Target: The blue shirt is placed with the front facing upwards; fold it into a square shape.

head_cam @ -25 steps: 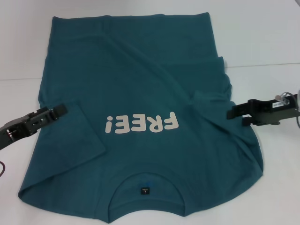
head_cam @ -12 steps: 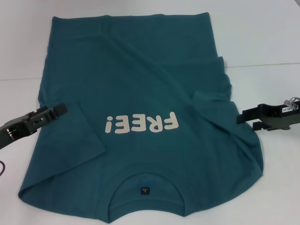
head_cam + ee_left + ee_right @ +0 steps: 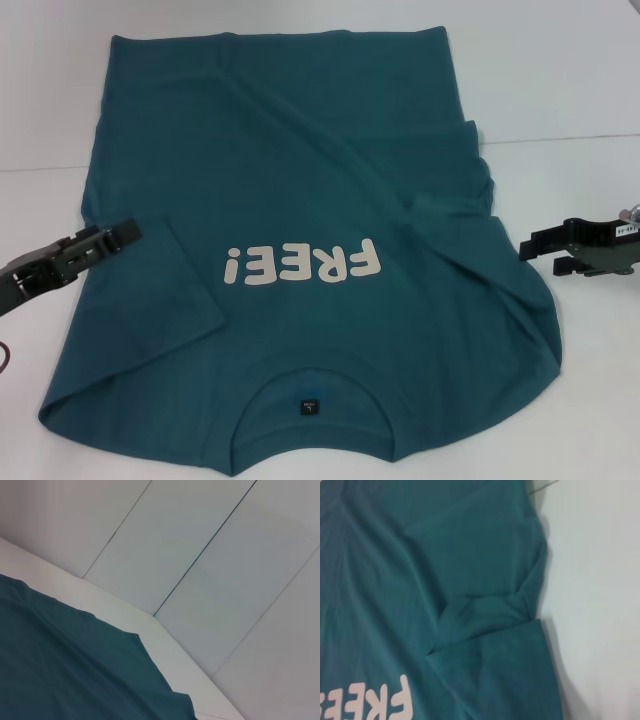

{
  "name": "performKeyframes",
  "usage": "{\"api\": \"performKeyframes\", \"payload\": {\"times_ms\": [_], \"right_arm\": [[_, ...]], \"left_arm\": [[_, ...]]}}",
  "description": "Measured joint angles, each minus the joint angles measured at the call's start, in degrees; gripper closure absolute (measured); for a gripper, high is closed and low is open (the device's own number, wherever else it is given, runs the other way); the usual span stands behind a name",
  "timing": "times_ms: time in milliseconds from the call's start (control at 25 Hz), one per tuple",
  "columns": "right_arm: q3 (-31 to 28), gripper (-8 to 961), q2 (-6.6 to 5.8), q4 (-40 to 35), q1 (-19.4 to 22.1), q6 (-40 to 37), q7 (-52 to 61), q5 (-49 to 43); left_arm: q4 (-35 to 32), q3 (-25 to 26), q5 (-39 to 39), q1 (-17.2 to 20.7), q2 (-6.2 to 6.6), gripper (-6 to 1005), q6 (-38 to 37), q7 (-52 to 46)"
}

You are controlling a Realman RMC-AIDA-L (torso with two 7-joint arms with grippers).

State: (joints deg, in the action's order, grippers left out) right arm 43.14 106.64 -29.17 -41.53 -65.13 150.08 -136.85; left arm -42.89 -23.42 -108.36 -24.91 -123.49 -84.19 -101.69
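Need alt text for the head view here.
A blue shirt lies print-up on a white table, both sleeves folded inward. The left gripper sits over its left edge; the right gripper hangs just off its right edge.

Left gripper [image 3: 128,231]: showing black, slim ridged fingers on a dark grey, blocky body.
Left arm cable [image 3: 4,358]: showing as a thin dark red loop at the view's edge.
Right gripper [image 3: 532,245]: appearing black and angular, with flat squared finger ends.
Right wrist [image 3: 622,229]: carrying a small white label with dark print, plus a silvery metal fitting above it.
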Motion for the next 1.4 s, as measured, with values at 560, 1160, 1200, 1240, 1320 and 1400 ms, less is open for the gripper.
{"api": "performKeyframes", "payload": {"times_ms": [560,1160,1200,1240,1320,1400], "right_arm": [[0.21,307,2.30,3.27,-1.52,6.10,0.22,0.01],[-0.72,318,3.99,4.04,-1.67,9.19,-0.78,2.78],[-0.71,320,4.09,4.04,-1.73,9.42,-0.93,3.06],[-0.72,323,4.18,4.04,-1.79,9.55,-1.09,3.38],[-0.77,329,4.29,4.04,-1.88,9.79,-1.43,4.15],[-0.78,334,4.36,4.04,-1.95,9.96,-1.75,5.10]], "left_arm": [[0.09,0.02,0.00,-0.12,-0.07,66,0.17,0.04],[0.09,0.04,0.08,-0.41,-0.18,66,0.17,0.05],[0.09,0.04,0.09,-0.41,-0.18,66,0.17,0.05],[0.09,0.04,0.10,-0.40,-0.18,66,0.18,0.05],[0.09,0.04,0.23,-0.41,-0.18,66,0.17,0.05],[0.09,0.04,0.50,-0.41,-0.17,66,0.17,0.06]]}}
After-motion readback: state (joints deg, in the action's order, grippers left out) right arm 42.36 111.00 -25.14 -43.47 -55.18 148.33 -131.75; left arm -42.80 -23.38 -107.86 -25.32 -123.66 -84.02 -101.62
